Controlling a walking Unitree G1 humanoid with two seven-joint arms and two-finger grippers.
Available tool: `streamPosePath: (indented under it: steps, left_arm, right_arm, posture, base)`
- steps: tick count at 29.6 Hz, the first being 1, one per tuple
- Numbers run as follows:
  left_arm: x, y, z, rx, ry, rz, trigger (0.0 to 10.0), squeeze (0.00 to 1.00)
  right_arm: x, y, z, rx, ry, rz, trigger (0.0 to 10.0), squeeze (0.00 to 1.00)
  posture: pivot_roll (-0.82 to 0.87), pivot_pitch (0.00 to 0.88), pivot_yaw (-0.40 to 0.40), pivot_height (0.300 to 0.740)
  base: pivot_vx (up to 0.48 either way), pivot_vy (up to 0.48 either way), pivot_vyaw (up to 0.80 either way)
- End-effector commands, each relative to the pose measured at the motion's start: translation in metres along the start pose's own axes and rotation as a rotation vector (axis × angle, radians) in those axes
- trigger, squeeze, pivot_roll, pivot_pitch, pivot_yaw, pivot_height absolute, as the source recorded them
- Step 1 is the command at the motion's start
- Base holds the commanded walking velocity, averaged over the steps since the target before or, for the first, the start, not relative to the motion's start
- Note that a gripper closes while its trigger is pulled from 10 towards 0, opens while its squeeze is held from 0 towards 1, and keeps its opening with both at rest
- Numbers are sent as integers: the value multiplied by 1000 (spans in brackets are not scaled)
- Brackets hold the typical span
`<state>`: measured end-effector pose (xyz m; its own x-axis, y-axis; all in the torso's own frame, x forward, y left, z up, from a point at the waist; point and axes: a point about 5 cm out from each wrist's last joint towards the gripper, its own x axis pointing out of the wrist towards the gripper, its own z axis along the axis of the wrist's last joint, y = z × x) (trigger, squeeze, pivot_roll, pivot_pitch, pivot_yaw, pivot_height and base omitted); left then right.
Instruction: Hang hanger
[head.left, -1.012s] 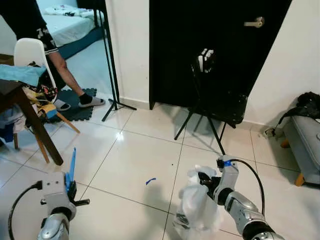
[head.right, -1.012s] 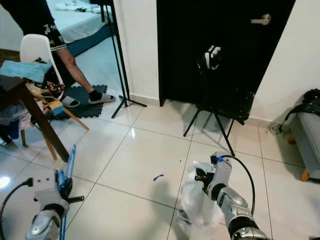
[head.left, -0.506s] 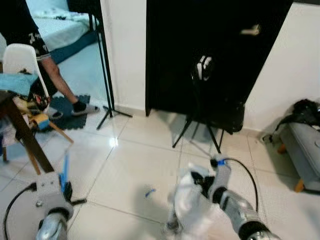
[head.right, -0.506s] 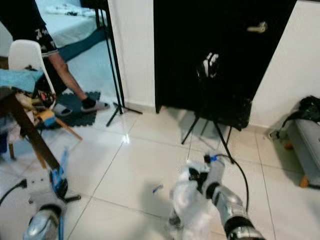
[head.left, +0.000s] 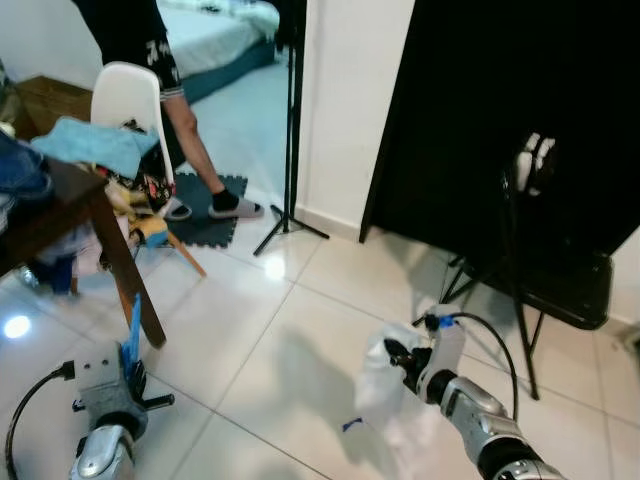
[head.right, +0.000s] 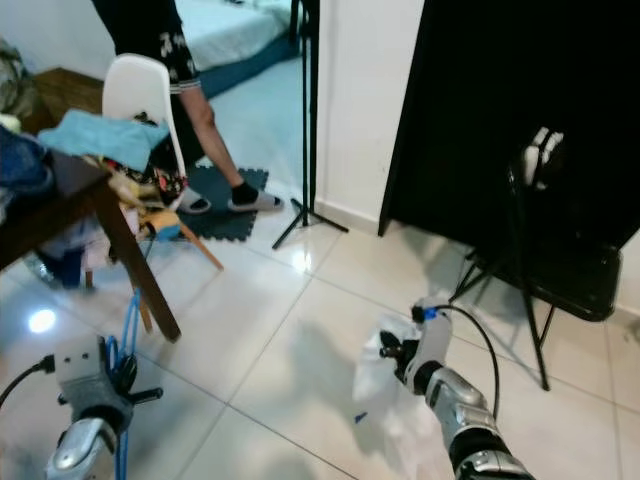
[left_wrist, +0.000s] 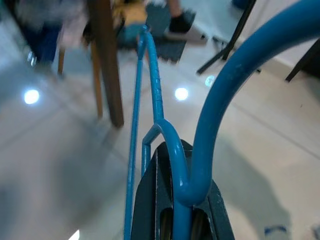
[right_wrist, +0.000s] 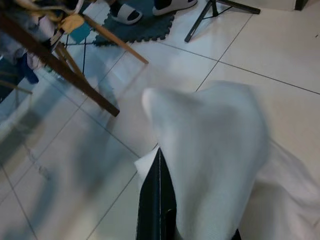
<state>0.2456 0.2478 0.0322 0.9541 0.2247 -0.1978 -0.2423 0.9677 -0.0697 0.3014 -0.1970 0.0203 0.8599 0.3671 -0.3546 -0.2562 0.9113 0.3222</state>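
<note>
A blue plastic hanger (head.left: 132, 338) stands upright in my left gripper (head.left: 128, 378), low at the left; the left wrist view shows the black fingers (left_wrist: 165, 200) shut on the blue hanger (left_wrist: 200, 125). At the lower right, my right gripper (head.left: 408, 362) is shut on a white garment (head.left: 385, 385) that hangs toward the floor. The right wrist view has the white garment (right_wrist: 215, 155) draped over the black fingers (right_wrist: 157, 200).
A dark wooden table (head.left: 60, 205) with clothes piled on it and a white chair (head.left: 125, 100) stand at the left. A person (head.left: 170, 90) stands beside them on a dark mat. A black folding chair stands before the dark door, and a tripod stand left of it.
The whole picture has shifted right, so the camera has turned left; the table is now nearer. Both grippers keep their hold.
</note>
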Motion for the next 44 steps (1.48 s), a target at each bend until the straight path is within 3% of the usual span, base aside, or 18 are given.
streamPosePath:
  steps: [1, 8, 9, 10, 12, 15, 18, 23, 25, 27, 29, 31, 33, 35, 36, 40, 42, 44]
  left_arm:
    - [-1, -3, -3, 3, 16, -12, 10000, 0]
    - [-1, 2, 1, -14, 6, 7, 10000, 0]
    - [-1, 8, 9, -11, -18, 25, 10000, 0]
    - [-1, 8, 9, -11, -18, 25, 10000, 0]
    - [4, 22, 35, 30, -98, 46, 10000, 0]
    - [5, 25, 46, 43, -129, 51, 10000, 0]
    - [13, 27, 91, 101, -258, 35, 10000, 0]
    - [14, 7, 125, 136, -364, -46, 10000, 0]
    - [14, 7, 125, 136, -364, -46, 10000, 0]
    - [13, -6, 140, 150, -411, -105, 10000, 0]
    - [2, -44, 169, 148, -490, -327, 10000, 0]
    - [2, -44, 169, 148, -490, -327, 10000, 0]
    - [-23, -87, 180, 152, -462, -715, 10000, 0]
    - [-47, -106, 172, 236, -356, -980, 10000, 0]
    - [-47, -106, 172, 236, -356, -980, 10000, 0]
    - [-66, -102, 148, 421, -160, -1152, 10000, 0]
    - [-81, -90, 130, 531, 16, -1234, 10000, 0]
    - [-84, -83, 128, 567, 68, -1229, 10000, 0]
  right_arm:
    - [-5, -6, 0, -13, 2, -12, 10000, 0]
    - [0, -2, 19, -55, -56, 34, 10000, 0]
    - [6, 3, 44, -84, -121, 69, 10000, 0]
    - [6, 3, 44, -84, -121, 69, 10000, 0]
    - [17, 25, 108, -158, -280, 176, 10000, 0]
    - [19, 35, 129, -182, -332, 212, 10000, 0]
    - [22, 77, 195, -250, -514, 329, 10000, 0]
    - [17, 111, 235, -282, -643, 421, 10000, 0]
    - [17, 111, 235, -282, -643, 421, 10000, 0]
    - [14, 124, 250, -281, -694, 457, 10000, 0]
    - [2, 151, 283, -247, -815, 520, 10000, 0]
    - [2, 151, 283, -247, -815, 520, 10000, 0]
    - [-12, 173, 315, -209, -926, 567, 10000, 0]
    - [-19, 189, 331, -228, -972, 582, 10000, 0]
    - [-19, 189, 331, -228, -972, 582, 10000, 0]
    - [-20, 199, 337, -279, -980, 559, 10000, 0]
    - [-20, 205, 341, -319, -981, 539, 10000, 0]
    - [-22, 209, 344, -333, -987, 536, 10000, 0]
  posture:
    - [-56, 83, -38, 736]
    - [-43, 92, -36, 736]
    - [-44, 92, -36, 736]
    - [-44, 92, -36, 736]
    - [-36, 94, -39, 736]
    - [-35, 94, -39, 736]
    - [-27, 90, -37, 736]
    - [-19, 87, -35, 736]
    - [-19, 87, -35, 736]
    - [-15, 87, -37, 736]
    - [-11, 84, -39, 736]
    - [-11, 84, -39, 736]
    - [-10, 83, -41, 736]
    - [-10, 83, -41, 736]
    - [-10, 83, -41, 736]
    - [-6, 79, -46, 736]
    - [-1, 78, -49, 736]
    - [2, 76, -52, 736]
  base:
    - [416, 0, 781]
    - [424, 0, 776]
    - [435, 0, 775]
    - [435, 0, 775]
    - [426, 0, 772]
    - [420, 0, 769]
    - [421, 0, 775]
    - [417, 0, 770]
    - [409, 0, 769]
    - [409, 0, 775]
    - [369, 0, 775]
    - [341, 0, 775]
    - [139, 0, 753]
    - [0, 0, 363]
    - [0, 0, 0]
    - [0, 0, 0]
    - [0, 0, 0]
    - [0, 0, 0]
